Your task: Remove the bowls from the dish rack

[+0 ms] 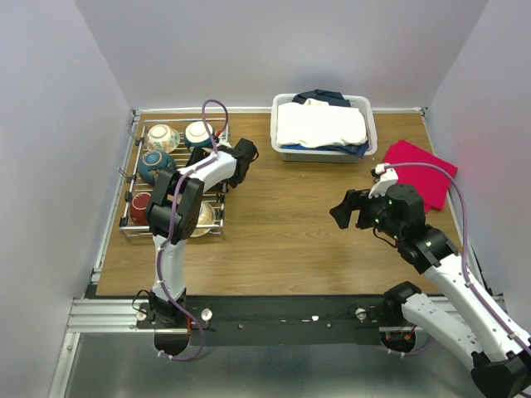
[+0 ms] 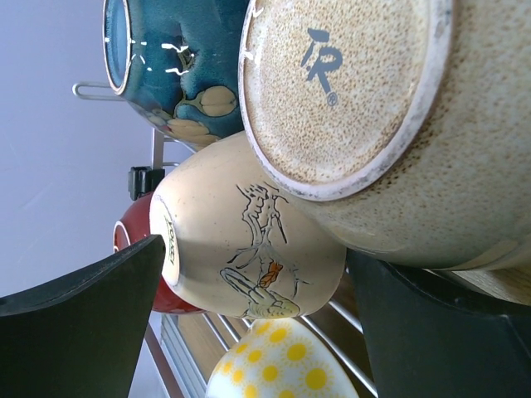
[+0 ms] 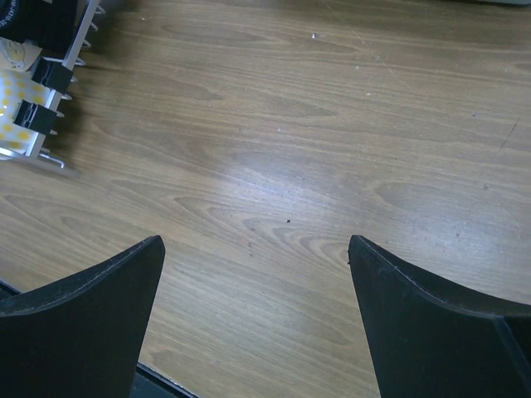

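Note:
The silver wire dish rack (image 1: 131, 230) sits at the far left of the table and holds several bowls: a floral cream one (image 1: 163, 137), a white one (image 1: 199, 132), a dark blue one (image 1: 153, 165) and a red one (image 1: 139, 205). My left gripper (image 1: 193, 157) is open over the rack. In the left wrist view its fingers (image 2: 255, 249) flank a cream bowl with a bird drawing (image 2: 224, 240) without closing on it. A speckled bowl (image 2: 357, 91), the dark blue bowl (image 2: 178, 58), the red bowl (image 2: 124, 240) and a yellow-dotted bowl (image 2: 282, 369) crowd around. My right gripper (image 1: 348, 209) is open and empty above bare wood (image 3: 255, 249).
A white laundry basket (image 1: 286, 153) with folded clothes stands at the back centre. A red cloth (image 1: 419, 170) lies at the right. A corner of the rack (image 3: 37, 75) shows in the right wrist view. Walls close the left, back and right sides.

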